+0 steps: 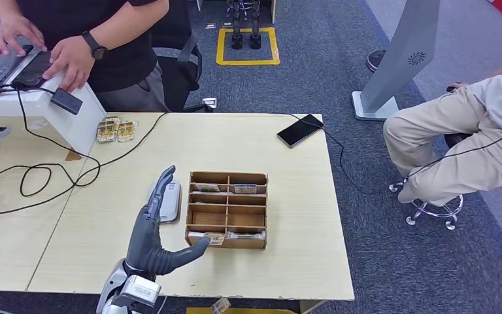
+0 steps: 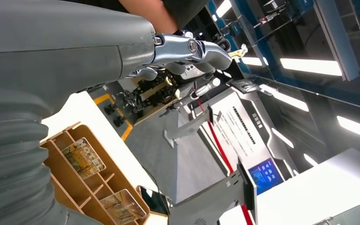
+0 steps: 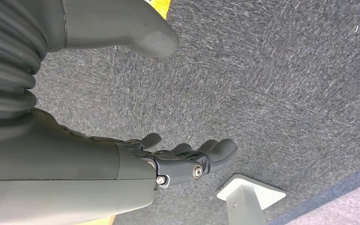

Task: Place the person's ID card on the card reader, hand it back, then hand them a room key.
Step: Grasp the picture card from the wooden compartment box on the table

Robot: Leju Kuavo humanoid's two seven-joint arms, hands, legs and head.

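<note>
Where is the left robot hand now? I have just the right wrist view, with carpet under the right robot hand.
Observer: The left robot hand hangs over the table, spread and holding nothing.
Operator: What lies near it?
Observer: A wooden box with compartments. The thumb points at a card in the box's front row; I cannot tell whether it touches.
Operator: And on the other side of the hand?
Observer: A flat grey-white device lies beside the box, partly behind the hand.
</note>
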